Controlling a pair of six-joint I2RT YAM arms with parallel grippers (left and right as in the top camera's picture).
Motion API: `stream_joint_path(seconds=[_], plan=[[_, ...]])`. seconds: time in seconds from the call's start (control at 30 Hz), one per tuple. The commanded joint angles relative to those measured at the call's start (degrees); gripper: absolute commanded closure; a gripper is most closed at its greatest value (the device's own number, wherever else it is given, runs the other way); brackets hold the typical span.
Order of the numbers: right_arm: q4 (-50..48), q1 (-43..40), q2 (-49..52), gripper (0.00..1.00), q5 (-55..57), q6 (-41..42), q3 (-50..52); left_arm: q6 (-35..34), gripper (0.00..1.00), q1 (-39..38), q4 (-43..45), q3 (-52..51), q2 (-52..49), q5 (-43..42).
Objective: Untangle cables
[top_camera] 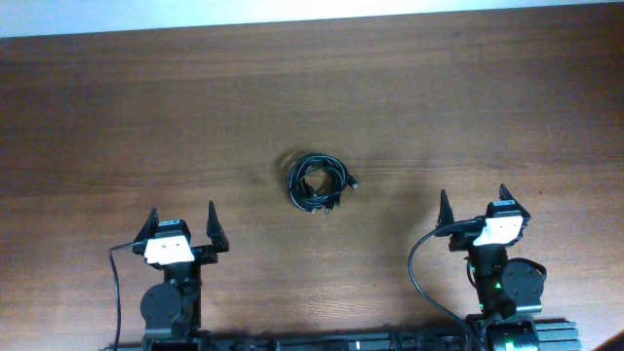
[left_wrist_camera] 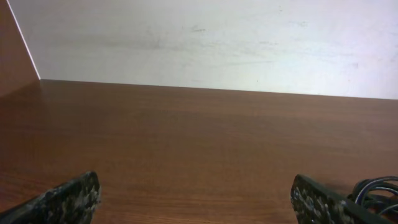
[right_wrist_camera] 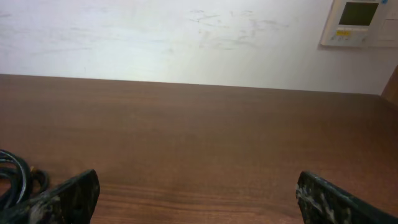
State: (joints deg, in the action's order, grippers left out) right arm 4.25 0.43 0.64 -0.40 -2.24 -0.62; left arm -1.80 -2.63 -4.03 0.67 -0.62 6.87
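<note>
Where the overhead camera looks straight down, the cables [top_camera: 317,183] lie in one small coiled bundle around the middle of the table [top_camera: 146,97]. The coil is nearly round, a little longer across the table than along it. One plug end sticks out toward the table's right side and another short end pokes toward the edge where the arms stand. The left gripper [top_camera: 182,211] stands over the left part of the table near that edge. Its jaws are spread wide with nothing between them, and it is well apart from the bundle. The right gripper [top_camera: 473,193] stands over the right part of the table near the same edge, likewise spread and empty.

In the left wrist view, the two fingers [left_wrist_camera: 62,202] sit far apart at the bottom corners, with bare table between them. A few black loops of the cables [left_wrist_camera: 377,188] show at the lower right, just past the right-hand finger. They are cut off by the frame, so I cannot tell which way they run. A pale wall [left_wrist_camera: 205,40] rises behind the table's far edge.

In the right wrist view, the fingers [right_wrist_camera: 65,199] are again wide apart over bare table. A curved stretch of the cables [right_wrist_camera: 15,171] lies at the lower left, partly behind the left-hand finger. A wall panel [right_wrist_camera: 360,22] hangs above the table's far edge at the upper right.
</note>
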Motion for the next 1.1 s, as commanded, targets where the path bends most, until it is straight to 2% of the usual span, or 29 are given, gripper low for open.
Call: stream_joint_path(seconds=[0.0, 0.03, 0.07, 0.13, 0.17, 0.23, 0.3, 0.33, 0.37, 0.4, 0.43, 0.47, 0.53, 0.57, 0.6, 0.67, 0.7, 0.73, 0.8, 0.87, 0.9, 0.93, 0.97, 1.03, 1.07], plan=[[0.3, 0.3, -0.4, 0.02, 0.5, -0.3, 0.3, -0.8, 0.01, -0.2, -0.2, -0.2, 0.3, 0.0], [0.0, 0.3, -0.4, 0.01, 4.5, -2.0, 0.3, -0.8, 0.01, -0.2, -0.2, -0.2, 0.3, 0.0], [-1.1, 0.3, -0.4, 0.02, 3.7, -1.8, 0.3, -0.8, 0.01, -0.2, -0.2, -0.2, 0.3, 0.0], [-6.3, 0.3, -0.4, 0.02, -13.8, -1.8, 0.3, 0.3, 0.01, -0.2, 0.3, -0.2, 0.3, 2.2], [-9.1, 0.3, -0.4, 0.02, -30.6, -1.8, 0.3, 0.3, 0.01, -0.2, 0.1, -0.2, 0.3, 2.3], [-12.9, 0.3, -0.4, 0.02, -41.1, -1.8, 0.3, 0.0, 0.01, -0.2, 2.7, -0.2, 0.3, 1.3], [-19.8, 0.3, -0.4, 0.02, -41.8, 4.7, -1.0, 0.1, 0.01, -0.2, 12.6, -0.2, 0.3, -1.3], [-22.2, 0.3, -0.4, 0.02, -41.2, 5.7, -3.6, 0.5, 0.01, -0.2, 22.7, -0.2, 0.3, -2.8], [-21.8, 0.3, -0.2, 0.02, -38.2, 5.1, -7.3, 7.0, 0.01, -0.2, 30.6, -0.1, 0.3, -6.8], [-20.0, 0.3, 0.2, 0.02, -36.2, 3.3, -10.8, 10.6, 0.01, -0.2, 35.7, 0.0, 0.3, -8.9], [-13.5, 0.3, 1.4, 0.02, -32.0, 2.2, -17.3, 10.9, 0.01, -0.2, 37.1, 2.9, 0.3, -10.4], [-5.2, 0.3, 3.4, 0.02, -30.1, -1.4, -23.5, 10.9, 0.02, -0.2, 32.8, 6.3, 0.2, -12.3], [16.7, 0.3, 10.8, 0.02, -25.5, -8.8, -38.1, 10.9, 0.01, -0.2, 16.3, 16.8, -2.0, -12.5], [30.0, 0.3, 18.6, 0.02, -21.5, -10.8, -48.9, 11.0, 0.01, -0.2, 4.7, 27.0, -7.5, -12.5], [38.0, 0.3, 25.4, 0.02, -21.2, -11.2, -56.6, 11.4, 0.01, -0.2, -1.3, 33.9, -13.0, -12.5], [50.9, 0.3, 40.0, 0.02, -24.9, -11.3, -70.1, 11.8, 0.01, -0.2, -18.4, 52.9, -29.6, -14.7], [55.3, 0.3, 47.1, 0.02, -30.2, -11.2, -74.9, 13.2, 0.01, -0.2, -26.6, 61.5, -37.9, -19.5], [56.9, 0.3, 51.0, 0.02, -35.3, -9.5, -76.5, 14.8, 0.01, -0.2, -32.2, 67.5, -44.1, -24.9], [59.5, 0.3, 60.2, 0.02, -48.1, 0.6, -76.8, 14.6, 0.01, -0.2, -38.8, 74.9, -56.1, -38.2], [59.7, 1.0, 70.7, 0.14, -53.8, 1.5, -76.8, 14.1, 0.01, -0.2, -40.5, 74.9, -64.3, -46.2], [61.7, 3.8, 77.7, 0.15, -51.4, 1.9, -76.8, 12.4, 0.01, -0.3, -42.1, 74.9, -69.1, -46.1], [61.7, 6.9, 82.5, 0.15, -47.9, 6.9, -76.8, 8.1, 0.01, -0.3, -43.9, 75.3, -73.3, -45.6], [60.9, 10.0, 86.9, 0.15, -43.2, 12.5, -76.8, 7.5, 0.01, -0.3, -49.0, 78.1, -79.5, -45.2], [58.6, 15.0, 93.0, 0.15, -38.8, 15.5, -76.8, 7.9, 0.01, -0.8, -58.8, 85.5, -89.1, -39.8], [55.4, 17.7, 96.3, 0.15, -37.0, 20.4, -76.8, 7.8, 0.01, -1.8, -61.2, 89.0, -94.3, -37.9]])
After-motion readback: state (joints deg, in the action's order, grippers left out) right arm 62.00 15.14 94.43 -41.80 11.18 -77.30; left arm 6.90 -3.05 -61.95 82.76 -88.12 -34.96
